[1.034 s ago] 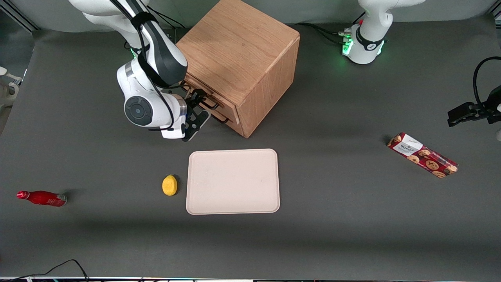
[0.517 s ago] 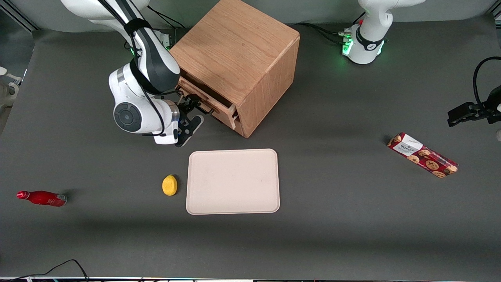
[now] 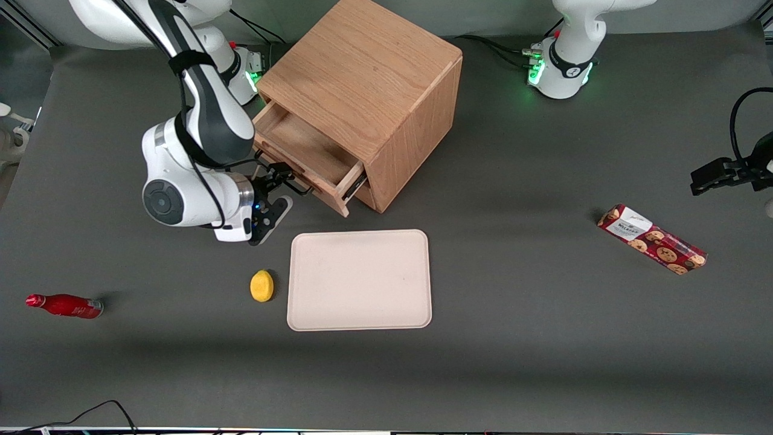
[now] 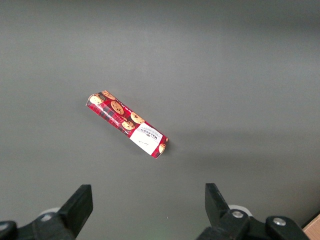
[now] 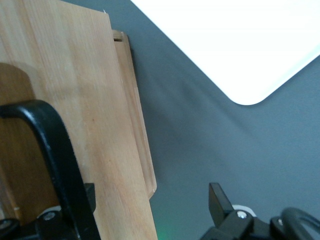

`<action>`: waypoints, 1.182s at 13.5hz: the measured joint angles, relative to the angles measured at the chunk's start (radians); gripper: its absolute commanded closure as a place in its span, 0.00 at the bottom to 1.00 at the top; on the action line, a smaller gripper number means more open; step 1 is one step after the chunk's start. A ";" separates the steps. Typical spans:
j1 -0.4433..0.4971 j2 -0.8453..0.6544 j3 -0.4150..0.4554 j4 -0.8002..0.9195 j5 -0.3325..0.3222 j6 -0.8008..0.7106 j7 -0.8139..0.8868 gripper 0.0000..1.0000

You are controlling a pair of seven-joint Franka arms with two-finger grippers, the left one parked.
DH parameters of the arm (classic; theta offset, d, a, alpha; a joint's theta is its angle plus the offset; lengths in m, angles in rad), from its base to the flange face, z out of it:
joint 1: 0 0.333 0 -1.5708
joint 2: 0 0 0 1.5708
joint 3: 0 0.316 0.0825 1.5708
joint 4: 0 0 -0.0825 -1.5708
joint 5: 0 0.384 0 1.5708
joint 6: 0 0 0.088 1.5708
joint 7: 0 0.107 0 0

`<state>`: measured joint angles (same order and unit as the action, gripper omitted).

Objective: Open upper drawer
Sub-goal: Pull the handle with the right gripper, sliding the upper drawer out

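The oak cube cabinet [image 3: 368, 72] stands at the back of the table. Its upper drawer [image 3: 299, 145] is pulled well out, and its plain-wood tray shows from above. My right gripper [image 3: 281, 181] is at the drawer's oak front, nearer the front camera than the cabinet. In the right wrist view the gripper [image 5: 150, 200] is open, with its fingers wide apart. The thin black bar handle [image 5: 55, 155] runs across the oak front [image 5: 90, 100] right by one finger [image 5: 89, 196]. The lower drawer is hidden under the open one.
A beige tray [image 3: 359, 279] lies nearer the front camera than the cabinet, with a lemon [image 3: 261, 285] beside it. A red bottle [image 3: 65, 306] lies toward the working arm's end. A cookie pack [image 3: 652, 238] lies toward the parked arm's end, also in the left wrist view [image 4: 127, 123].
The upper drawer has slid from nearly shut to well out. My gripper and arm have moved with its front, away from the cabinet and toward the front camera.
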<state>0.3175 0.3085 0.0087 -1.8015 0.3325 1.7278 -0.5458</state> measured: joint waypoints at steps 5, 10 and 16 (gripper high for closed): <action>-0.036 0.039 -0.005 0.055 -0.001 -0.001 -0.048 0.00; -0.077 0.067 -0.017 0.090 -0.001 -0.001 -0.107 0.00; -0.126 0.093 -0.020 0.130 -0.011 -0.001 -0.145 0.00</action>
<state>0.1918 0.4010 -0.0112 -1.6715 0.3218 1.7270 -0.6910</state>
